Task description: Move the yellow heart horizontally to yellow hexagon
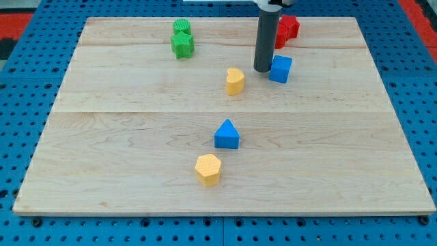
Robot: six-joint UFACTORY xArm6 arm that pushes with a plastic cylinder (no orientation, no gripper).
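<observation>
The yellow heart (235, 80) stands a little above the board's middle. The yellow hexagon (208, 169) lies near the view's bottom, below and slightly left of the heart. My tip (263, 70) touches the board just right of the heart, apart from it by a small gap, and right next to the left side of a blue cube (280, 69).
A blue triangular block (227, 134) sits between the heart and the hexagon. A green star block (182, 45) and a green round block (181, 27) stand at the top left. A red block (287, 30) is behind the rod at the top. The wooden board (102, 137) rests on a blue pegboard.
</observation>
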